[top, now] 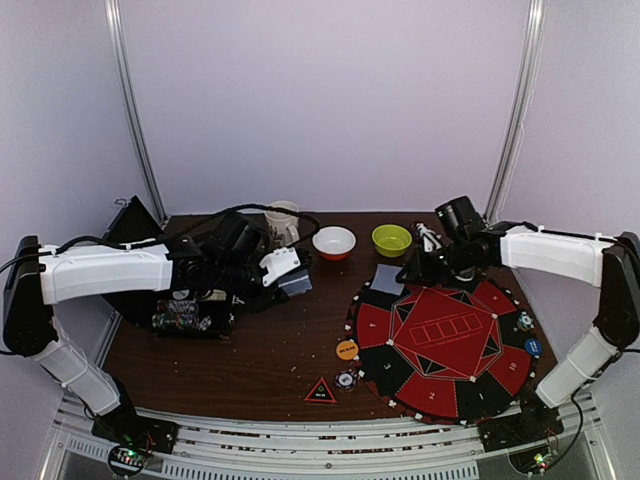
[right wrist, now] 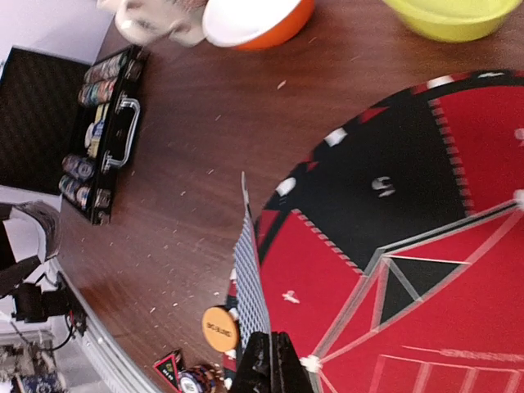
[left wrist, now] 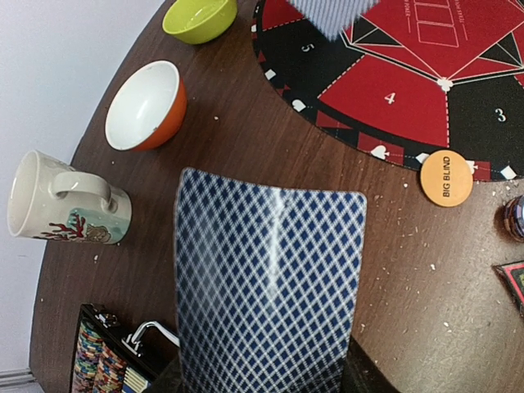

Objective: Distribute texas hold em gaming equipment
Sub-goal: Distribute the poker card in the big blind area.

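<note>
Mat point(top: 440, 350): round red-and-black poker layout on the right half of the brown table point(top: 250, 350); its near rim lies close to the table's near edge.
Left gripper point(top: 288, 272): over the wood to the left of the mat, jaws part-way apart and gripping the left arm's card point(left wrist: 270, 286). The card is bowed, and its blue diamond back faces the wrist camera.
Right gripper point(right wrist: 270, 364): closed tight on the right arm's card point(right wrist: 250, 286), which shows edge-on above the mat's far-left rim.
Big blind disc point(left wrist: 446, 179): orange, lying flat at the mat's left rim.
Triangular marker point(top: 320, 391): black edged red, near the table's near edge, just left of a small chip stack point(top: 346, 379).
Right rim: a blue disc point(top: 531, 347) and a black-and-white disc point(top: 524, 321) lie at the mat's right side.
Chip case point(top: 185, 312): open, at the left under the left arm, with chips in rows.
Far edge: cream mug point(left wrist: 65, 205), white bowl point(left wrist: 146, 105) with an orange outside, and green bowl point(left wrist: 201, 18) stand in a line, each apart from the next.
Open room: bare wood, speckled with crumbs, lies between the chip case and the mat, from the bowls down to the big blind disc.
</note>
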`<state>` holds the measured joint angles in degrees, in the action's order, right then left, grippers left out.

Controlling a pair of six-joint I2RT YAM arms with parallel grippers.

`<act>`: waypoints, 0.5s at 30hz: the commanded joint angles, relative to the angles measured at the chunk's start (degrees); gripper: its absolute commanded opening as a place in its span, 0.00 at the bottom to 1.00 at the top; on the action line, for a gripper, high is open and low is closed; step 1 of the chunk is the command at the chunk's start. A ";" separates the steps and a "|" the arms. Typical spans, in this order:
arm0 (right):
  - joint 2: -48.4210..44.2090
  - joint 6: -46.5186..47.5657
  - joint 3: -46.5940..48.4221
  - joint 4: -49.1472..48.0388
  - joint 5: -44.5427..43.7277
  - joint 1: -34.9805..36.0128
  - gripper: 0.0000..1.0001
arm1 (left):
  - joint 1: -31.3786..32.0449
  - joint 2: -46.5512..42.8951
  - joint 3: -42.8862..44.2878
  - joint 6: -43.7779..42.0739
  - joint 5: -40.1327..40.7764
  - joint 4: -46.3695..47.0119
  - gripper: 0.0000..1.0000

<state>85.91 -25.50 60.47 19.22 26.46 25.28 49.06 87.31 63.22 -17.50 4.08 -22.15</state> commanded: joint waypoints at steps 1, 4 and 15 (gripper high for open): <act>10.68 -6.55 3.48 -12.06 6.38 9.31 0.00 | -0.37 -1.71 -0.52 -0.38 0.21 3.19 0.46; 18.86 -4.84 9.11 -9.63 9.05 13.58 0.00 | -0.37 -1.88 -0.71 -0.51 0.32 3.25 0.46; 31.90 2.55 18.66 1.60 6.36 14.04 0.00 | -0.37 -2.10 -1.04 -0.66 0.58 3.26 0.46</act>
<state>115.50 -28.64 75.09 11.86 34.74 39.81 49.06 87.05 62.83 -17.52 4.21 -21.89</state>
